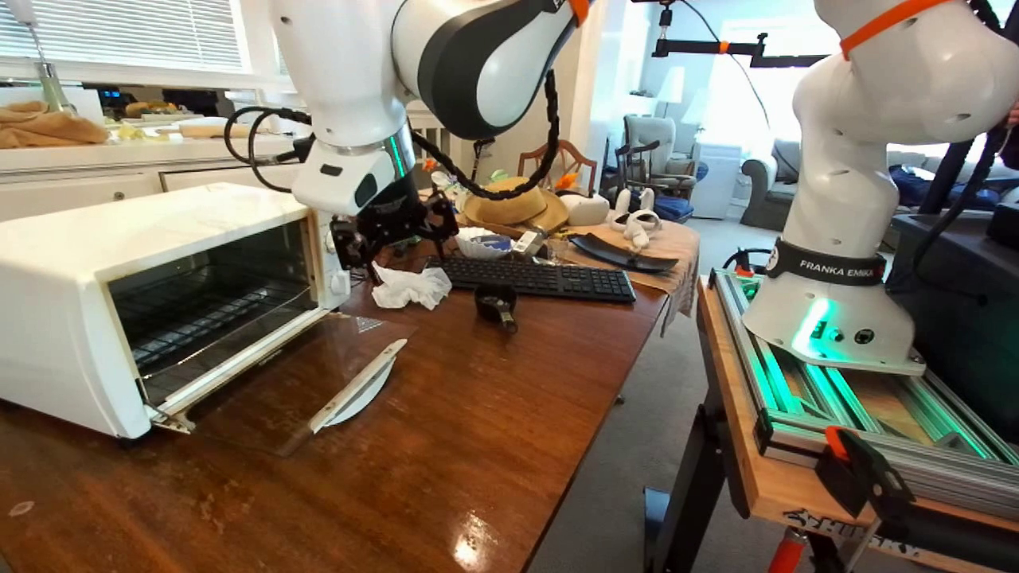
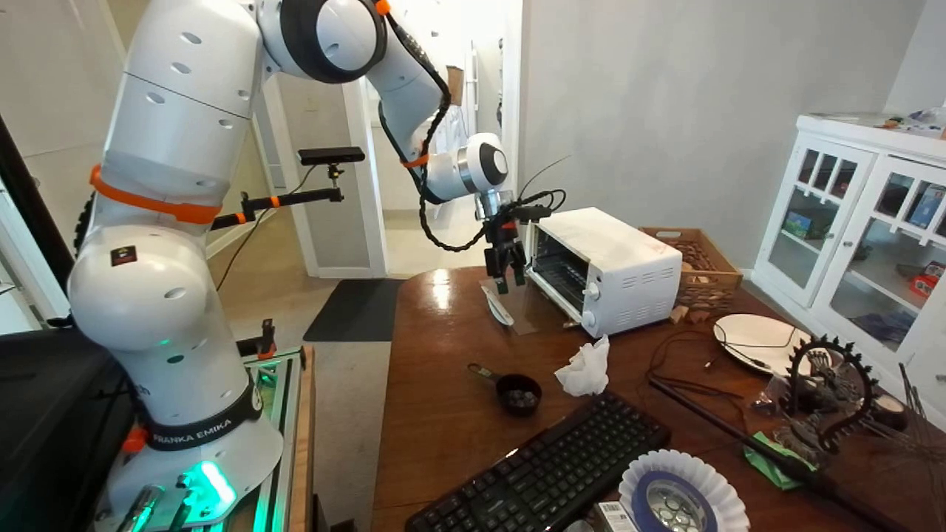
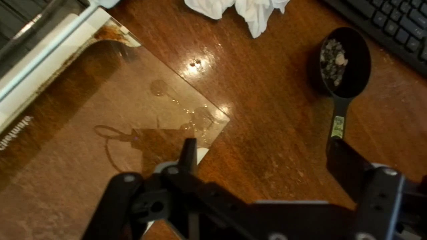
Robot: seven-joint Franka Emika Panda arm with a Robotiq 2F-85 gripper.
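The tool hangs over the brown worktop, pointing down, its two fingers spread wide with a broad gap between them; it has hold of nothing. Nearest below it is the glass door of the toaster oven, folded down flat so that its free edge reaches out beneath the tool. In the wrist view one finger covers part of the door's outer edge and of the white handle there; in an exterior view I see plain air between that handle and the fingers.

The oven's body stands just beside the tool, its mouth open and a wire rack inside. To the tool's right in the wrist view sits a black measuring cup with small grey bits in it, its stem running back toward the nearer finger. Ahead of the tool in that same view, past the door's corner, lies a crumpled white tissue.

Farther out from the tool, beyond cup and tissue, is a black keyboard, with a white fluted bowl past it. A wicker basket stands behind the oven, away from the tool, and a white plate lies near it.
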